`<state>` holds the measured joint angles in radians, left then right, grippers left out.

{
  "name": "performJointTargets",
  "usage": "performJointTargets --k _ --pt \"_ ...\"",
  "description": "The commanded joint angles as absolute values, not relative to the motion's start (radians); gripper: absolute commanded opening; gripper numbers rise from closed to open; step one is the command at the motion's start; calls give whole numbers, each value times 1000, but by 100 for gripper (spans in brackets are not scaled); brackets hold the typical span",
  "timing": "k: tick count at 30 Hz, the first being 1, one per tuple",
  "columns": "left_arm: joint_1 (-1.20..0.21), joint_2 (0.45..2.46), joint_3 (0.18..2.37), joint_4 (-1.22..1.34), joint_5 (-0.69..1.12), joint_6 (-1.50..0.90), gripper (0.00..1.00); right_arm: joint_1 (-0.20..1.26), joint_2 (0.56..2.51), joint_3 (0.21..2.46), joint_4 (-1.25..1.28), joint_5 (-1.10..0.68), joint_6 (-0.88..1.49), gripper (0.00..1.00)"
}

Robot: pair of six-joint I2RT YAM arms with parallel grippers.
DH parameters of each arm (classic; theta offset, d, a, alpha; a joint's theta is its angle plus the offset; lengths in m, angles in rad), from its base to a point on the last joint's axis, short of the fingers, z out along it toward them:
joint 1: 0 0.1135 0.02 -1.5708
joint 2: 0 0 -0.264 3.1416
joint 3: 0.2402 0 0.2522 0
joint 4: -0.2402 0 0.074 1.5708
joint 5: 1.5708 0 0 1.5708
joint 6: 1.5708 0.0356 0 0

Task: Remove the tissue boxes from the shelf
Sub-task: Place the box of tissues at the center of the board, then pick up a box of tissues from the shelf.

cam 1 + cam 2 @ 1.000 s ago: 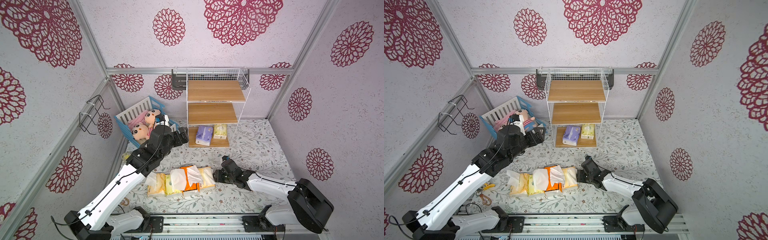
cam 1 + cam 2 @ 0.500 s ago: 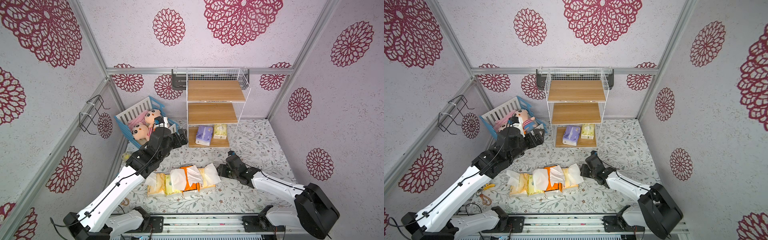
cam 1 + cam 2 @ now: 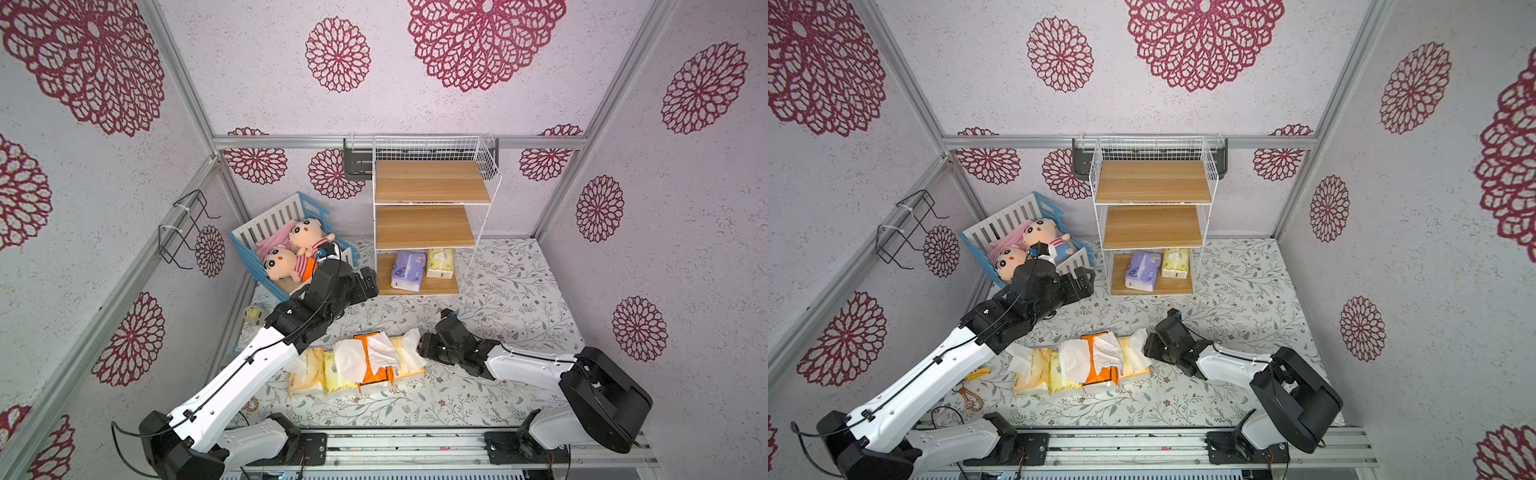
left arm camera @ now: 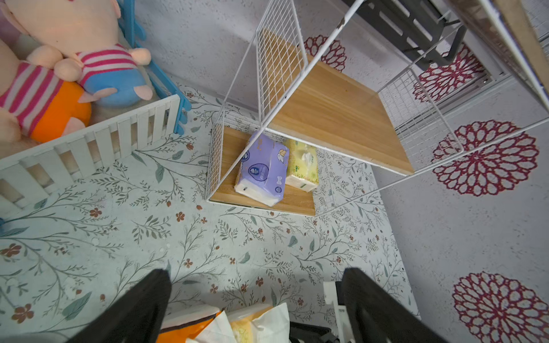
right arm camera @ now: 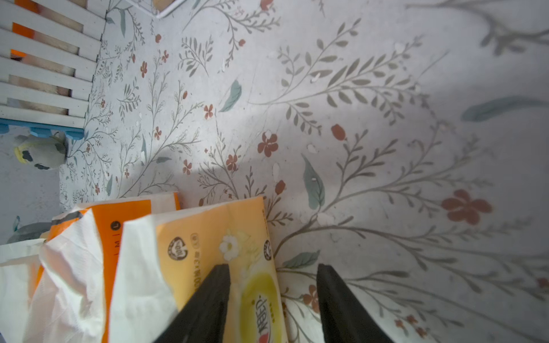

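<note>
— Black fingers on my left gripper stand wide apart with nothing between them, a touch wider than a second ago. It hangs over the flowered mat, just off the front left corner of the shelf.

— And your right?

— The right gripper has its fingers part-way apart. One lies over the end of the yellow-orange pack and the other over bare mat. Mat shows between pack and finger, so I judge it isn't pinching. That arm pulled off and came back within the second, and the pack's white tissue now flares up at that end.

— So that one is delivered?

— I'd say so. It closes the right end of the row of packs, four side by side toward the mat's near edge.

— What's left?

— Two, both on the bottom board. The purple pack sits mid-board, reaching toward the front edge, and the pale yellow pack touches its right side. The upper boards are bare. My left looks lined up for the purple one.
</note>
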<state>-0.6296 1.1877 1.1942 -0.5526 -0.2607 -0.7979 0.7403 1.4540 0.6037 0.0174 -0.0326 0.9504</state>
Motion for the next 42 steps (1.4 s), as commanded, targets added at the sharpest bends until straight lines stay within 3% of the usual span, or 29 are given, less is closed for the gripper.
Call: performJointTargets --k 1,7,13,24,42 --pt "-637 1182 1203 -576 -246 -781 97 764 1467 653 46 1 1018 54" --pt "-635 1145 1194 -593 -234 -757 97 761 1418 749 -148 111 979 56" --pt "-632 1132 1188 -555 -212 -758 97 722 1292 756 -189 166 955 58" --pt "-568 1239 1227 -475 -128 -799 97 658 1145 689 55 192 876 64" --pt "-413 1407 1304 -310 -16 -716 100 579 1451 698 399 153 878 65"
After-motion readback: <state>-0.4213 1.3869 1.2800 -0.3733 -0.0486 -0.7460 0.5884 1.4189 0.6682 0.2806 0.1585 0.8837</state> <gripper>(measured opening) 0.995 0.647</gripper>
